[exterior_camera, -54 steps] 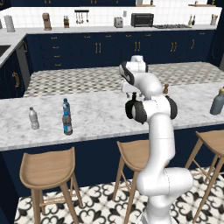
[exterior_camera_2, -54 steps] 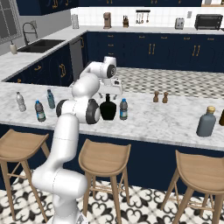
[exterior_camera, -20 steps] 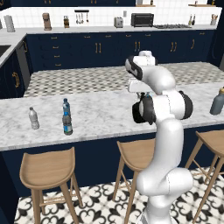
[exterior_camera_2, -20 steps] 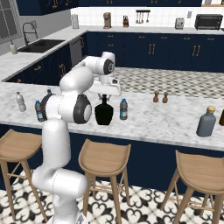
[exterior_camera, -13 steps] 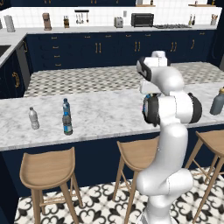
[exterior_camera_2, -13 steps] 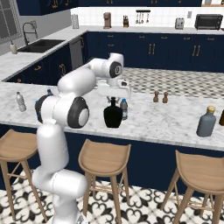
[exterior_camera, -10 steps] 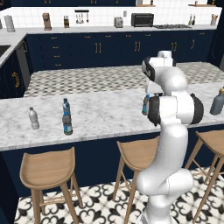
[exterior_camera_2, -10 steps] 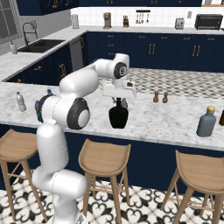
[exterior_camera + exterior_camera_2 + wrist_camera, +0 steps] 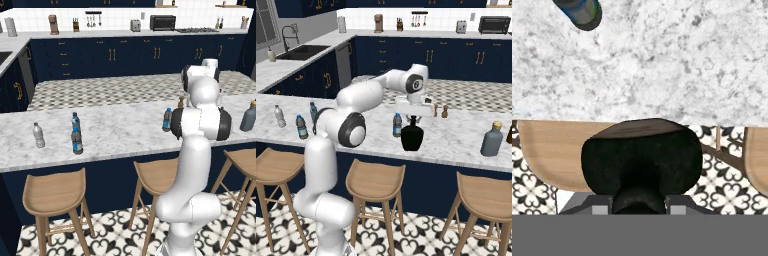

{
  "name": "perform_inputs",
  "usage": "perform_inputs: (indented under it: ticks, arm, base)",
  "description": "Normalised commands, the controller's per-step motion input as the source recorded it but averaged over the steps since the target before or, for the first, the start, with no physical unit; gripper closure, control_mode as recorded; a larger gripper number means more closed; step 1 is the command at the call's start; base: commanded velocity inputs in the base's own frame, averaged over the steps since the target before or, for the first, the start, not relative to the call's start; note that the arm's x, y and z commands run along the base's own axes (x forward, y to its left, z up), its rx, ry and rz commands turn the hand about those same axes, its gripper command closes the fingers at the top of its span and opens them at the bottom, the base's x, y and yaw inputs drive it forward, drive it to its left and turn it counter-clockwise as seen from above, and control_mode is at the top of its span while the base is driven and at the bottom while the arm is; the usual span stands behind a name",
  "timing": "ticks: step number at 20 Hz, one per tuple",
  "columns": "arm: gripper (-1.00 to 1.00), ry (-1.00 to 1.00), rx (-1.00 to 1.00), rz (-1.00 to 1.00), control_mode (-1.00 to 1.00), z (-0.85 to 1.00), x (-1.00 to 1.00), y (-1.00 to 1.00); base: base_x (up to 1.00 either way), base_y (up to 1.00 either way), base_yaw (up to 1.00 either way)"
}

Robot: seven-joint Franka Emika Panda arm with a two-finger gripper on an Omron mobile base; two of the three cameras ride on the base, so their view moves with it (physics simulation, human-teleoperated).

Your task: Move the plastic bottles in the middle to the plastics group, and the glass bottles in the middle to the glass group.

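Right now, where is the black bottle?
In the right base view the black bottle hangs from the end effector over the counter's front edge, just right of a water bottle.

counter: white marble island
left end: pale bottle, teal bottle, water bottle
middle: water bottle
right end: tall grey bottle
back edge: two brown shakers

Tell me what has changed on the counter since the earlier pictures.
The pincer, shut on the black bottle's neck, has carried it right, toward the grey bottle. The water bottle beside it and the bottles at the left stayed put.
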Motion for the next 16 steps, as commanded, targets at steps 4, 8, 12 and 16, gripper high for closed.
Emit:
perform_inputs:
  ticks: [4,8,12,16]
  arm:
    - [1.00,0.07,0.05,0.00,-1.00,0.00,0.17,-0.77]
    - [1.00,0.08,0.06,0.00,-1.00,0.00,0.34,-0.74]
    - [1.00,0.10,0.06,0.00,-1.00,0.00,0.40,-0.68]
    - [1.00,0.14,0.05,0.00,-1.00,0.00,0.51,-0.61]
  base:
    - [0.00,0.00,0.00]
    - [0.00,0.00,0.00]
    - [0.00,0.00,0.00]
    - [0.00,0.00,0.00]
